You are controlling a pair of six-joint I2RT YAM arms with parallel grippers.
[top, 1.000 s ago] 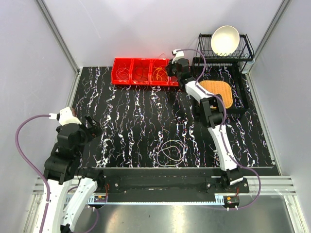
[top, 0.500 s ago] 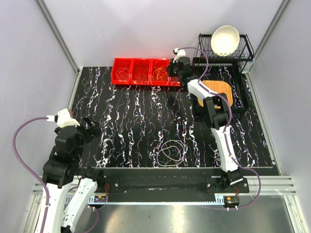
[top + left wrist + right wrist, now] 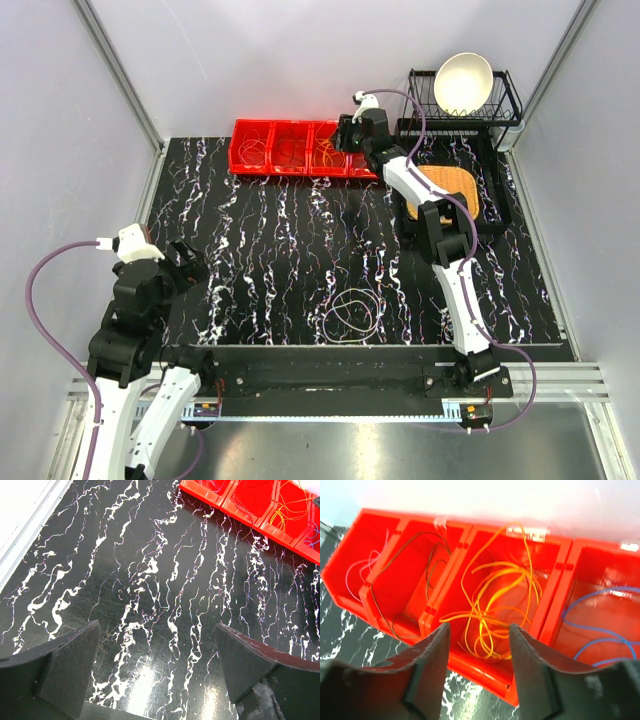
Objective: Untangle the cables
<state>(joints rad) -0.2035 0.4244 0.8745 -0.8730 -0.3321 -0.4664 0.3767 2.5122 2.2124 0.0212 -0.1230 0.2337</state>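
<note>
Orange and yellow cables (image 3: 492, 602) lie tangled in one compartment of the red bins (image 3: 290, 148). My right gripper (image 3: 479, 636) hovers just above that compartment, open, with nothing between its fingers. Neighbouring compartments hold a blue cable (image 3: 600, 625), a dark cable (image 3: 415, 577) and a pink one (image 3: 362, 567). A loose whitish cable loop (image 3: 350, 315) lies on the black mat near the front. My left gripper (image 3: 157, 652) stands wide open over bare mat at the left; in the top view the left gripper (image 3: 190, 262) is far from the bins.
A black dish rack (image 3: 500, 100) with a white bowl (image 3: 463, 80) stands at the back right. Below it sits a dark tray (image 3: 497, 215) with an orange pad (image 3: 450, 190). Grey walls close in both sides.
My right gripper has opened above the orange-cable compartment and shifted slightly left. The left arm stayed nearly still.
</note>
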